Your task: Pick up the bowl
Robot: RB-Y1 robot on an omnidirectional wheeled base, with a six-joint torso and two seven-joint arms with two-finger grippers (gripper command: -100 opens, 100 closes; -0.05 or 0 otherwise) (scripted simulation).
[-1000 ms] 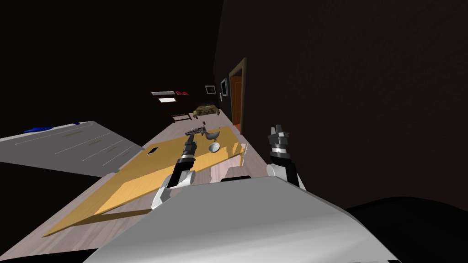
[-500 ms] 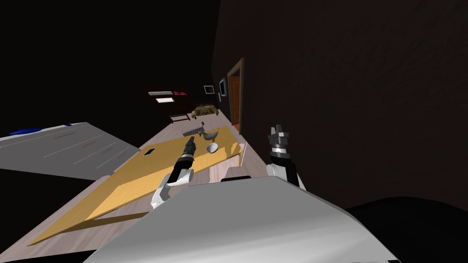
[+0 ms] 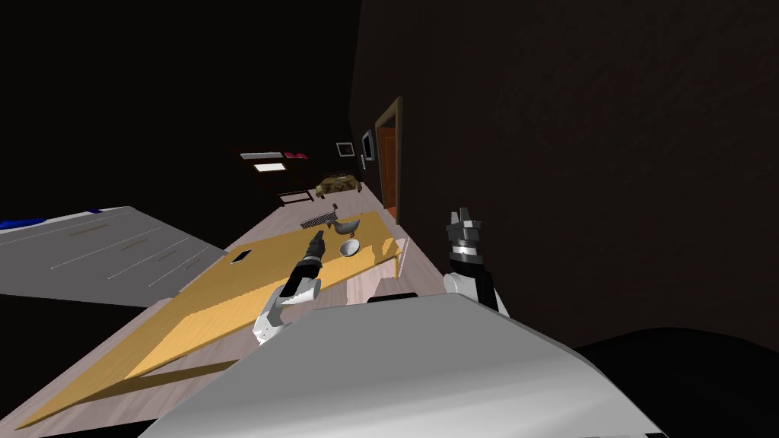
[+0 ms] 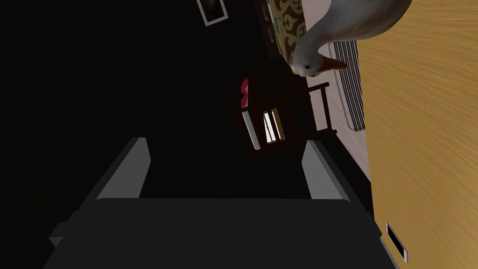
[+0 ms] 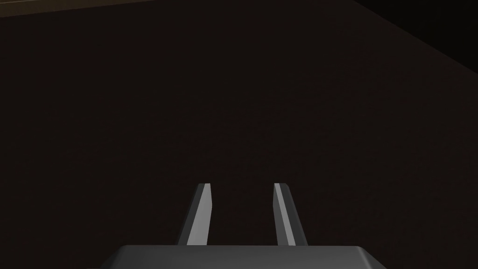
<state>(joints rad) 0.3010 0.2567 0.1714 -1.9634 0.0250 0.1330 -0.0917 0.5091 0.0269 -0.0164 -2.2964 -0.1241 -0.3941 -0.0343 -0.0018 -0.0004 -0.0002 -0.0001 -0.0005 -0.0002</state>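
My left claw [image 3: 315, 242] is spread and empty over the table [image 3: 228, 293] — the bowl [image 3: 349, 247] sits near, to its right, this side of the goose [image 3: 346, 226]. My right claw [image 3: 462, 220], fingers drawn close, is farther off.

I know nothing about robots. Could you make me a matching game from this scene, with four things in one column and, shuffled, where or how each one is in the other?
Things:
1. bowl
2. goose figure
3. left pincer
4. right pincer

Descriptions:
A. pale, with an orange beak, on the yellow table
B. held up beyond the table's side, facing a dark wall
C. white and round, on the table beside the reaching arm
D. open, over the table, empty

Pairs: 1-C, 2-A, 3-D, 4-B
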